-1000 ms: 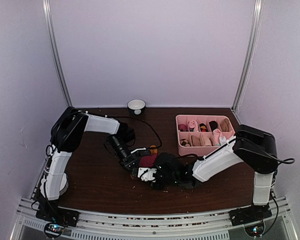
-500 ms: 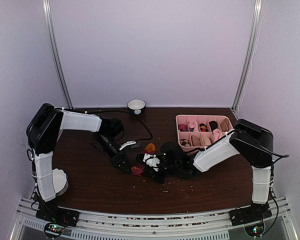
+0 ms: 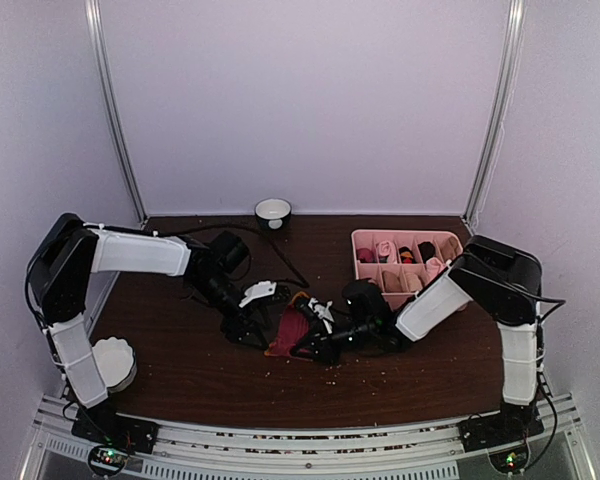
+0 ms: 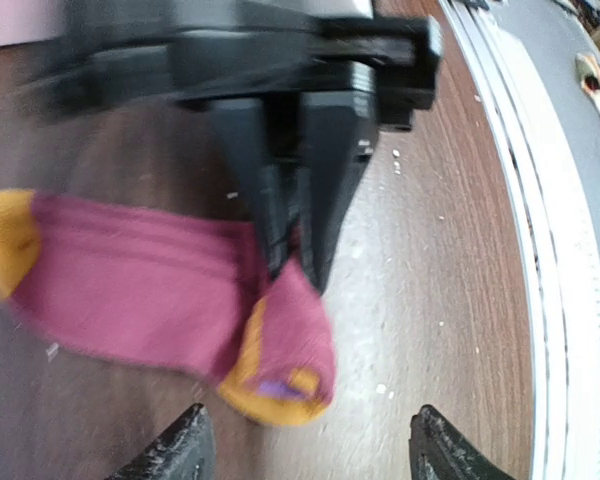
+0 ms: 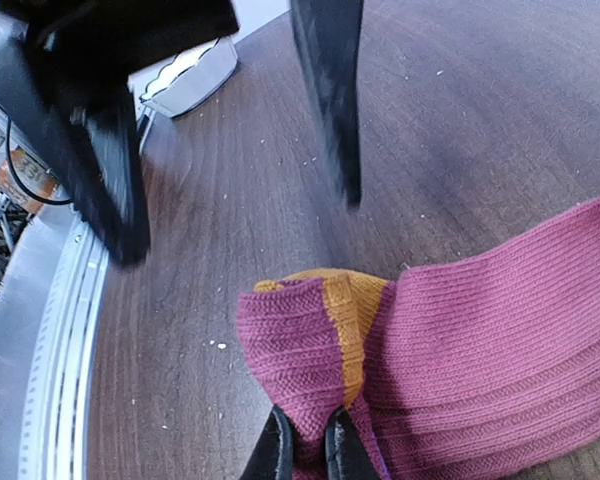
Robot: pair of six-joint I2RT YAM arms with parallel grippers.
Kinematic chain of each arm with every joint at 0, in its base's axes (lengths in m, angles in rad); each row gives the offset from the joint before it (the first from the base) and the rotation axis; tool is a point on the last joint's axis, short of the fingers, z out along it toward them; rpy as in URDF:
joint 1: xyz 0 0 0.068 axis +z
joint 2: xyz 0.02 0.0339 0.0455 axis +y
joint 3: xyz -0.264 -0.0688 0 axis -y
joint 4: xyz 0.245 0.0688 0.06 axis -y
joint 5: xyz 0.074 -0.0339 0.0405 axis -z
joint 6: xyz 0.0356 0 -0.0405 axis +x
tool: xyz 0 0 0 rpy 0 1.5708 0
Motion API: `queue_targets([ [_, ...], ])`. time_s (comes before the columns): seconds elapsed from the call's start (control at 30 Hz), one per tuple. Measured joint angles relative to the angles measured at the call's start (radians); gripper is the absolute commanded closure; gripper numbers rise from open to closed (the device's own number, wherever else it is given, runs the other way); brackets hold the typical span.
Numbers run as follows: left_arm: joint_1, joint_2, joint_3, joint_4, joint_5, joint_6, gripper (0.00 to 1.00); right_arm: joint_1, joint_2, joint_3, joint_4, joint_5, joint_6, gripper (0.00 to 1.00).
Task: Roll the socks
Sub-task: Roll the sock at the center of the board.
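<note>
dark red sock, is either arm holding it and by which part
The right gripper has its fingers shut on the dark red sock, pinching a fold beside its orange patch. The left gripper is open, holding nothing.

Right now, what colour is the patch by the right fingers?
Orange patch on the dark red sock; right wrist view.

1. The left arm swings its shoulder out to the left and stretches long. The left gripper draws back from the right gripper, which it crowded a second ago.
2. The left gripper's fingers, pinched together before, now stand apart, clear of the cloth.
3. The dark red ribbed fabric sock with orange heel and toe, earlier a bunched lump between the two grippers, now lies spread out on the brown wooden desk.
4. The right gripper's fingers have closed tight on the sock's edge by the orange heel.
</note>
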Motion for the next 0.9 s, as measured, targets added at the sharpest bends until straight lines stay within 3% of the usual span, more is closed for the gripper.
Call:
queue_targets([
  [0.23,-0.080,0.048,-0.006,0.077,-0.033,-0.003,0.37,-0.011,0.015,0.005,-0.002,-0.033,0.057,1.00],
  [0.47,-0.083,0.132,0.041,0.098,-0.040,-0.025,0.68,-0.016,0.016,0.011,-0.016,-0.041,0.095,0.99],
  [0.63,-0.085,0.181,0.085,0.085,-0.030,-0.045,0.87,-0.024,0.016,0.008,-0.016,-0.044,0.165,0.84],
  [0.77,-0.071,0.195,0.097,0.075,0.010,-0.080,0.91,-0.027,0.007,-0.015,0.019,-0.035,0.216,0.76],
  [0.83,-0.057,0.215,0.110,0.067,0.048,-0.103,0.92,-0.031,-0.007,-0.050,0.055,-0.008,0.237,0.56],
  [0.9,-0.039,0.247,0.128,0.045,0.078,-0.138,0.94,-0.036,-0.024,-0.095,0.111,0.015,0.247,0.53],
])
